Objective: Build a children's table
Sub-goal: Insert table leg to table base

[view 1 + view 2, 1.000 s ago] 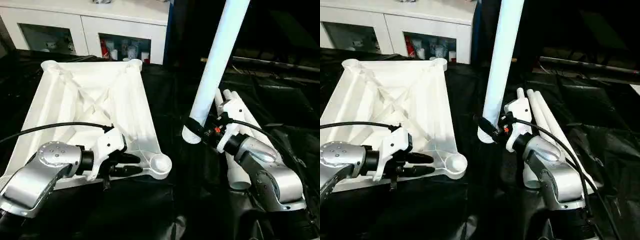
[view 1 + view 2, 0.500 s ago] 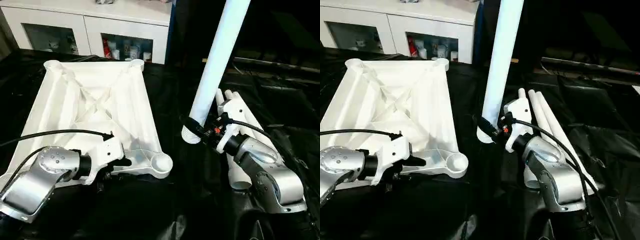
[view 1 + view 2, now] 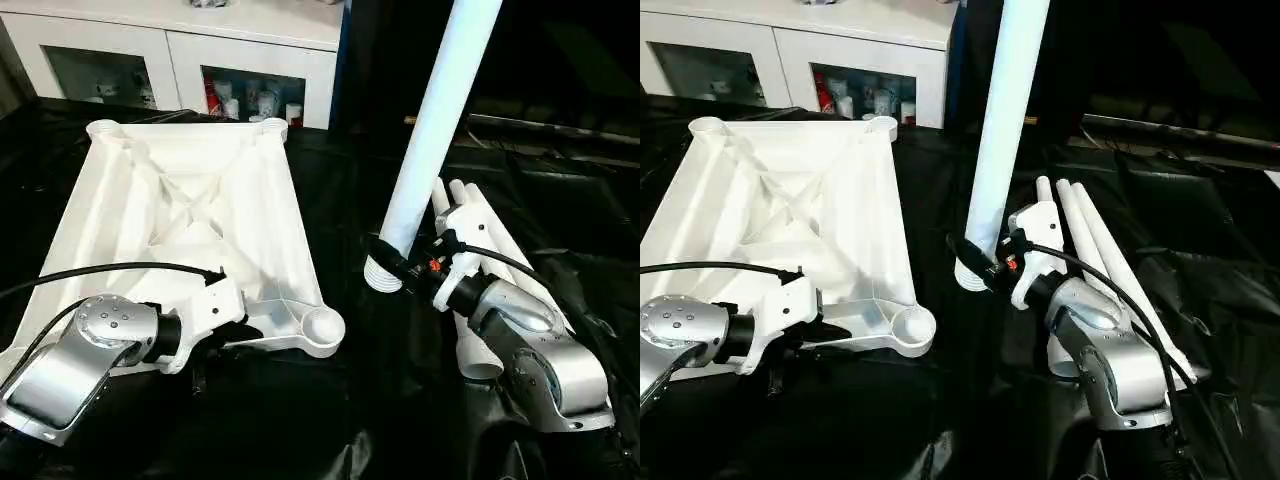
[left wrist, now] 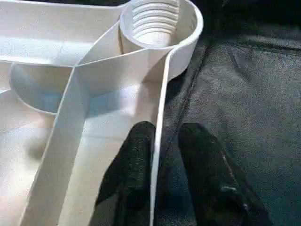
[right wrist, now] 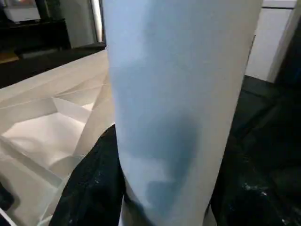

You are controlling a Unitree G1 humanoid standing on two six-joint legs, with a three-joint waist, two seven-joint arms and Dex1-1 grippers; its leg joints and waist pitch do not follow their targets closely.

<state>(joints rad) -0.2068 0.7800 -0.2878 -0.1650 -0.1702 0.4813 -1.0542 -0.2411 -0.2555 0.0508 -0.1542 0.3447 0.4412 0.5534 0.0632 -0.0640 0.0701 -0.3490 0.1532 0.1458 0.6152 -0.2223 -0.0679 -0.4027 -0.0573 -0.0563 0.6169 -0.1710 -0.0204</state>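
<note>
Black fingers (image 4: pixel 136 160) of the left gripper (image 4: pixel 162 165) sit on both sides of the thin rim of the white table top (image 3: pixel 190 210), one inside the wall and one outside, still open around it. This is just beside the near corner socket (image 3: pixel 323 325), which is round, has grooves inside, and is empty.

The right gripper (image 3: pixel 392 262) has its black fingers (image 5: pixel 89 188) wrapped around a long white leg (image 3: pixel 430 130) near its bottom end. The leg stands almost straight up, hanging above the black cloth (image 3: pixel 300 420) between the top and the right arm, apart from the socket.

The job looks like it is only starting. The top lies upside down with its ribs showing, and none of the sockets in sight has a leg in it. Three more white legs (image 3: pixel 1090 240) lie side by side on the cloth near the right arm. So all four legs probably have to go in, and the first one is ready.

The cloth is shiny and wrinkled and covers the whole table. Behind it stands a white cabinet (image 3: pixel 180 50) with glass doors and small things inside. The rest of the room at the back is dark.
</note>
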